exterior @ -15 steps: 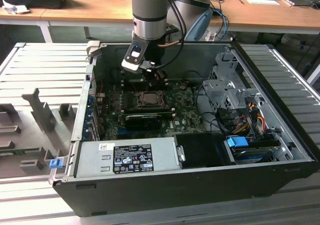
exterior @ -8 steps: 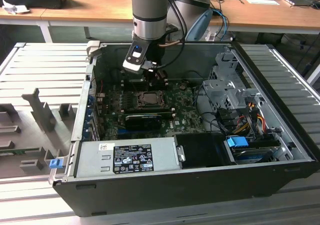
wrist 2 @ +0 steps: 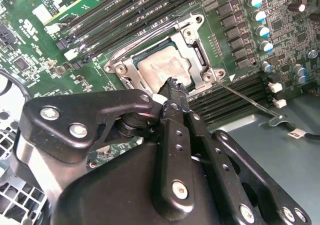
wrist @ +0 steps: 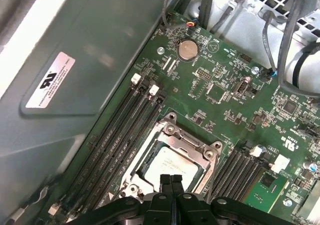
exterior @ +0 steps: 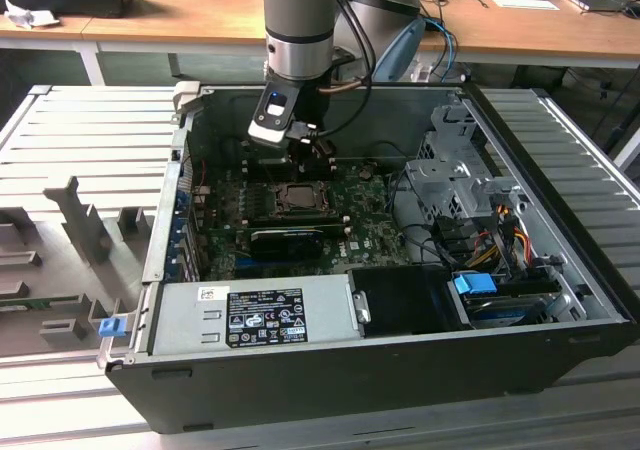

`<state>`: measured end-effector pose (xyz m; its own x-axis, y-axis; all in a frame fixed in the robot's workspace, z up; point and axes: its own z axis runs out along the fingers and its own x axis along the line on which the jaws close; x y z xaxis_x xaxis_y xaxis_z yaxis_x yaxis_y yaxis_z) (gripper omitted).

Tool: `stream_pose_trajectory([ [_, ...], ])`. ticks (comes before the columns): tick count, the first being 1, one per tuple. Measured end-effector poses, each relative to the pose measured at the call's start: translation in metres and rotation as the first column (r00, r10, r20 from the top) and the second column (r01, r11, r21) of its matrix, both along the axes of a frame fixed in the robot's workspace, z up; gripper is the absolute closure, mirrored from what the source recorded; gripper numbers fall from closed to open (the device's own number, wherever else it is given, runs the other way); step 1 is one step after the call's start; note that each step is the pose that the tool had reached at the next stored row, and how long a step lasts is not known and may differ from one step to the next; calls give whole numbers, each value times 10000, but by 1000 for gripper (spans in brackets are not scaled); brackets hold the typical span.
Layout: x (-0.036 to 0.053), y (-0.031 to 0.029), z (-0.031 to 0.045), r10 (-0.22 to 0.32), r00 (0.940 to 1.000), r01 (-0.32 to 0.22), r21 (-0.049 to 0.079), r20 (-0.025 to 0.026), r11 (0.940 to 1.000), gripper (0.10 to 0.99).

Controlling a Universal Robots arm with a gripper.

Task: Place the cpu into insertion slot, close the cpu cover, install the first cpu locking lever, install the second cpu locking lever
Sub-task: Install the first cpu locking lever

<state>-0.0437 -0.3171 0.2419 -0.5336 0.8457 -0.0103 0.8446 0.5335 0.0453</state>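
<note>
One arm, pose: the arm [exterior: 298,30] stands upright over the open case [exterior: 160,230], wrist pointing straight down, with the gripper [exterior: 305,158] low inside, just above the green board.
Fingers: in the first wrist view the two fingertips [wrist: 165,181] are pressed together with no gap and grip nothing.
Contact: in the second wrist view the closed tip of the gripper [wrist 2: 172,85] lies over one edge of the chip; cannot tell whether it touches.
Behind fingers (exterior view): memory slots [exterior: 222,205] just beside the socket, then the case side wall, near.
Under fingers, cpu: the cpu [wrist: 167,161] lies flat, pale face up, seated in the insertion slot [wrist 2: 122,67].
Under fingers, cpu cover: the cpu cover [wrist: 194,141] is down around the chip, which shows through its square opening.
Lever: a thin lever rod [wrist 2: 250,102] runs from one socket corner out over a bank of memory slots; its hooked end sits above the case floor.
Right of fingers (exterior view): bare board near, then the drive cage [exterior: 450,170] and cables [exterior: 490,240], well apart.
Toward the camera (exterior view): a black card [exterior: 285,240] just beside the socket, and the power supply [exterior: 250,315] beyond it.
Room: the case top is open above the socket.
</note>
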Motion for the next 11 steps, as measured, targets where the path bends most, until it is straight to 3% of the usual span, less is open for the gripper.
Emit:
stream_pose_trajectory([
  [11,0,0,0,645,9979,-645,0,1,9979,980],
])
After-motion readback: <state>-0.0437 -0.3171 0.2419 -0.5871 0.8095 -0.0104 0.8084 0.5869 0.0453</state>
